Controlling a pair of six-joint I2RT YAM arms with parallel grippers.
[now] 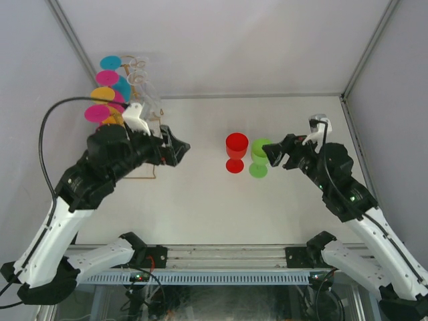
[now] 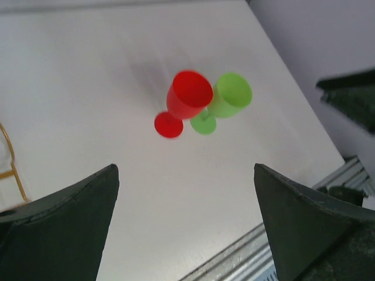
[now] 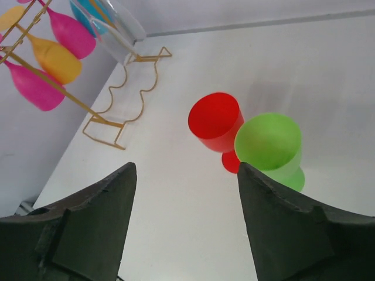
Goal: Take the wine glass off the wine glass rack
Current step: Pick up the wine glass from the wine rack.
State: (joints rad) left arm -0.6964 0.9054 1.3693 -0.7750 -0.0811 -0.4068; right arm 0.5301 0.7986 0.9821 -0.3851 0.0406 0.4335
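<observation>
The gold wire wine glass rack (image 1: 138, 69) stands at the back left and still holds several glasses: cyan, magenta and orange ones (image 1: 101, 93) and a clear one (image 3: 120, 26). Its base frame shows in the right wrist view (image 3: 123, 99). A red wine glass (image 1: 236, 150) and a green wine glass (image 1: 259, 158) stand upright side by side mid-table. My left gripper (image 1: 182, 147) is open and empty, right of the rack and pointing at the red glass (image 2: 187, 96). My right gripper (image 1: 269, 154) is open and empty, its fingertip well above the green glass (image 3: 269, 143).
Grey walls close in on the left, the right and the back. The aluminium rail (image 1: 221, 254) runs along the near edge. The left arm's black cable (image 1: 43, 140) loops out on the left.
</observation>
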